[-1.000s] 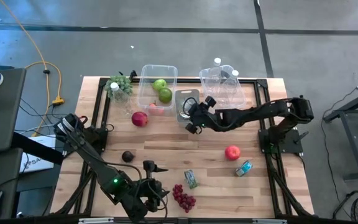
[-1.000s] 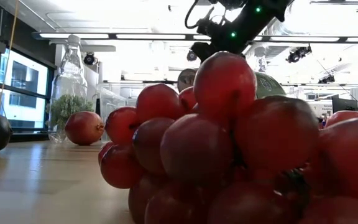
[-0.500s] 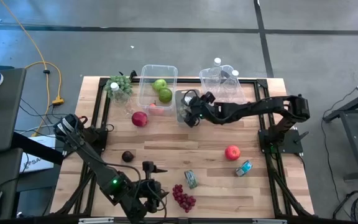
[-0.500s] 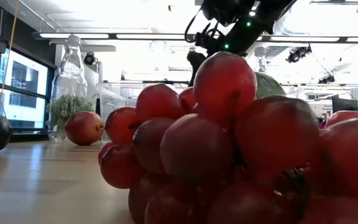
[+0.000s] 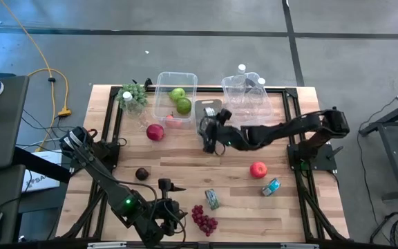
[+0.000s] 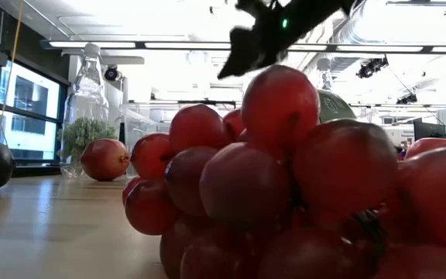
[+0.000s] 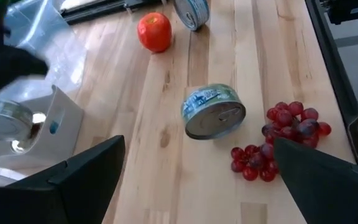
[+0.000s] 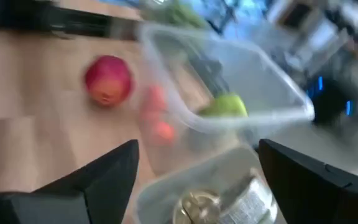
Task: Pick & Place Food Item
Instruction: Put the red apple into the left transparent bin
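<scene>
On the pale wooden table (image 5: 185, 159), w/ the big clear plastic bin (image 5: 163, 104) of green apples (image 5: 183, 105) just beyond, my right gripper (image 5: 210, 136) hung jaws apart & empty by the small clear plastic tub (image 8: 166, 193), round silver-lidded tin (image 8: 194, 208) lying flat inside, directly ahead; left gripper (image 5: 173, 187), jaws wide, waited near the red grapes (image 5: 204, 220).

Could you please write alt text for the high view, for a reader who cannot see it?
Seen from above, the right gripper hangs open near a small tub at the table's middle back, while the left gripper waits open near the front edge. Two green apples sit in a clear bin; a red apple, two cans and red grapes lie on the wood.
</scene>
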